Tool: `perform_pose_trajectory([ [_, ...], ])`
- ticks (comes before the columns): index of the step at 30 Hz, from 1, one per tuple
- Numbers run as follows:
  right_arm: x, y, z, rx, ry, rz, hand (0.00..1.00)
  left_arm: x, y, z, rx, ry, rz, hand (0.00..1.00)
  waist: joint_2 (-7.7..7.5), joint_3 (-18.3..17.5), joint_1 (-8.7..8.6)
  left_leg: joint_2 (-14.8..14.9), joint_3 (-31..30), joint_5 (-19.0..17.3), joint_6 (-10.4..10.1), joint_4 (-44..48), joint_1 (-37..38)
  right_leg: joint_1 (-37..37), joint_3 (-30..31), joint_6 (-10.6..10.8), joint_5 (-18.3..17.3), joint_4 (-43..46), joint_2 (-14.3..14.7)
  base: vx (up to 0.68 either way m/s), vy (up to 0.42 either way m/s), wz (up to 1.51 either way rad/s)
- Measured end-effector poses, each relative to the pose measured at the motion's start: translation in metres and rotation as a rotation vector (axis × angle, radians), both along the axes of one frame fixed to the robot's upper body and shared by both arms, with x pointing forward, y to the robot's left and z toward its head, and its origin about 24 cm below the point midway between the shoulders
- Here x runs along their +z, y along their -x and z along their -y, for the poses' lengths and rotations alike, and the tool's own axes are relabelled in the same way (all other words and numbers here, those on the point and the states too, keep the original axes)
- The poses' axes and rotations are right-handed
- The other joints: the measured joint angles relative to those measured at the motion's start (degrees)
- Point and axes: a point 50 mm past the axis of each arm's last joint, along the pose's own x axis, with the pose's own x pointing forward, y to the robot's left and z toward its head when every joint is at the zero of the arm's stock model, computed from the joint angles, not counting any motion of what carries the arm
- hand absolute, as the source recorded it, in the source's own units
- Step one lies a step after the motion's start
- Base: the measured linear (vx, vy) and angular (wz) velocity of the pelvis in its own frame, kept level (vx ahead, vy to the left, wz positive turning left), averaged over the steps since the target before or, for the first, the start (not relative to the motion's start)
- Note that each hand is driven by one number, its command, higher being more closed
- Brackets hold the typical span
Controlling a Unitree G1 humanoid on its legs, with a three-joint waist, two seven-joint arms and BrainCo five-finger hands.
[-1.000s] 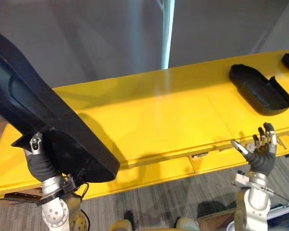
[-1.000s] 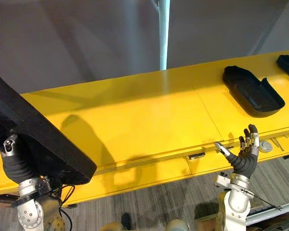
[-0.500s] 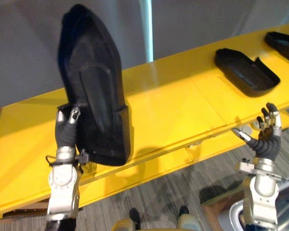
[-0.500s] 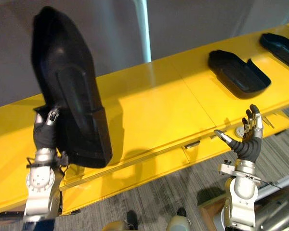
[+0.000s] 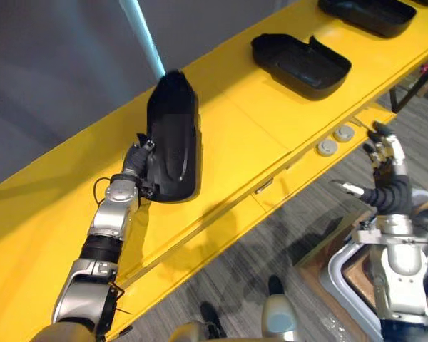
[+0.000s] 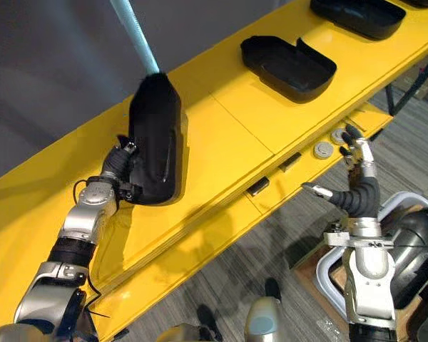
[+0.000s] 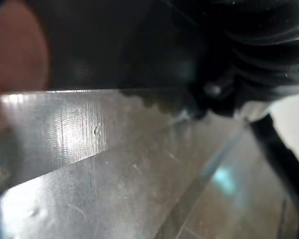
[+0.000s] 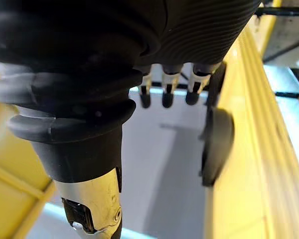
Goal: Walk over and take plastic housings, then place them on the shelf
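Left hand (image 5: pixel 135 165): the thumb (image 5: pixel 148 145) is clamped over the left rim of the black plastic housing (image 5: pixel 172 135), so it's gripping that one. The rest of the fingers are tucked under it where I can't see them. That housing sits lengthwise over the yellow shelf (image 5: pixel 257 121), its left long side in the hand and its far end pointing at the shelf's back edge. Honestly can't tell if it's flat down on the surface or a hair above it, since there's a shadow on the yellow just beside it.

Right hand (image 5: pixel 382 174): fingers (image 5: pixel 392 148) straight and spread, thumb sticking out sideways, holding nothing. It hangs off the shelf's front edge, over the grey floor (image 5: pixel 271 249), near two round silver discs (image 5: pixel 328 147) on the front lip.

Further along toward the right end of the shelf there's a second housing (image 5: pixel 299 60) lying open side up, well apart from the held one, and a third housing (image 5: pixel 371 11) past that at the far right end. Grey wall (image 5: pixel 57 57) runs behind the back edge.
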Motion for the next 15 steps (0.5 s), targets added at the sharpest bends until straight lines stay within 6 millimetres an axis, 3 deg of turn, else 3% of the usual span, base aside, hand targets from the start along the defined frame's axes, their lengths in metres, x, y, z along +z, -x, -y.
perform_pose_trajectory([
  [3,-0.001,-0.001,-0.003,0.016,0.000,-0.007,0.00,0.003,-0.006,-0.001,0.015,0.029,-0.040,1.00,0.03,0.06,-0.09,-0.05,0.00,0.00,0.00,0.00,0.12,-0.02,0.08,-0.03,-0.03,0.23,-0.10,-0.01,0.002,0.00],
  [9,-0.007,-0.001,-0.003,0.021,-0.003,-0.034,0.00,-0.004,-0.006,-0.025,0.086,0.003,-0.119,1.00,0.16,0.27,-0.81,0.03,0.72,-0.01,-0.01,0.03,0.49,-0.41,1.20,0.04,0.00,0.64,0.05,-0.04,-0.003,-0.07],
  [10,-0.008,-0.001,-0.003,0.019,-0.004,-0.038,0.00,-0.003,-0.006,-0.026,0.089,0.001,-0.121,0.00,0.14,0.47,-0.80,0.03,0.97,-0.01,-0.01,0.02,0.64,-0.39,1.28,0.07,0.02,0.66,0.05,-0.03,0.004,-0.18],
  [15,-0.010,0.000,-0.002,0.014,-0.006,-0.048,0.00,0.003,-0.010,-0.029,0.104,0.012,-0.127,0.00,0.17,1.87,-0.87,-0.04,1.50,-0.03,-0.01,-0.05,1.04,-0.22,1.56,0.33,0.18,0.45,-0.05,-0.01,0.002,-0.05],
])
